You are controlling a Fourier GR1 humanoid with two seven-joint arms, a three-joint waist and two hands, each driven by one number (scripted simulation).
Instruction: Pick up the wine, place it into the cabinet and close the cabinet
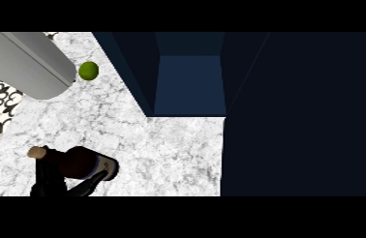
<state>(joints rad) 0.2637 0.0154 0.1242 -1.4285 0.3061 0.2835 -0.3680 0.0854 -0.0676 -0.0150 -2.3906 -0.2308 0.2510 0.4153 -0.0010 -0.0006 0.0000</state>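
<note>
The wine bottle [80, 164], dark brown with a pale cork end [34, 152], lies tilted low over the marble counter [172, 150] at the lower left. My left hand [52, 183] comes up from the lower edge. Its black fingers [91, 182] and thumb are curled round the bottle's body and hide part of it. The dark blue cabinet [190, 82] stands open at the upper middle, up and to the right of the bottle, with its inside showing bare. A grey object stands in the upper left corner.
A small green lime [88, 70] lies on the counter beside the grey object. The cabinet's wide dark door panel [293, 116] fills the right side, and a narrower panel [127, 72] flanks the opening's left. A black-and-white patterned surface [6, 104] borders the left edge.
</note>
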